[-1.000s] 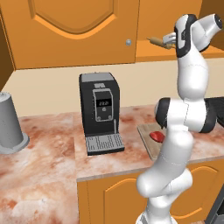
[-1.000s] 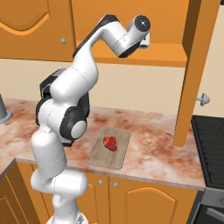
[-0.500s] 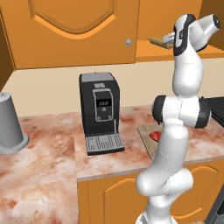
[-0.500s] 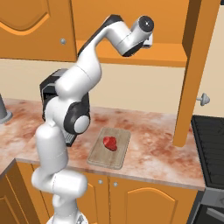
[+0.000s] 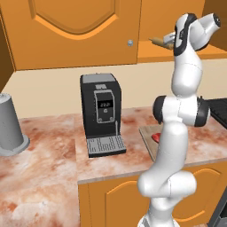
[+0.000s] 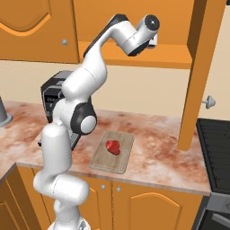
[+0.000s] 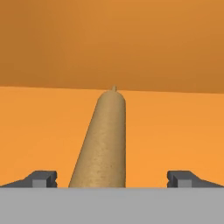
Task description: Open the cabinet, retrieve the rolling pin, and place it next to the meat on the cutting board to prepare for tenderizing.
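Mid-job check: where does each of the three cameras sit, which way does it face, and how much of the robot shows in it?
Left base view: behind the arm to its left, facing the counter and coffee machine; arm rises at right, rolling pin on the cabinet shelf.
Right base view: behind to its right, over the cutting board and meat; arm rises at left.
Hand view: looks along the open pincer into the cabinet, down the rolling pin; fingertips show.
Shared: both base views show arm, counter, coffee machine, meat.

Clearly a kitchen: orange wooden cupboards point(image 5: 80, 31), black coffee machine point(image 5: 101, 113) on marbled surface point(image 5: 48, 164), stove point(image 6: 214, 152) alongside.
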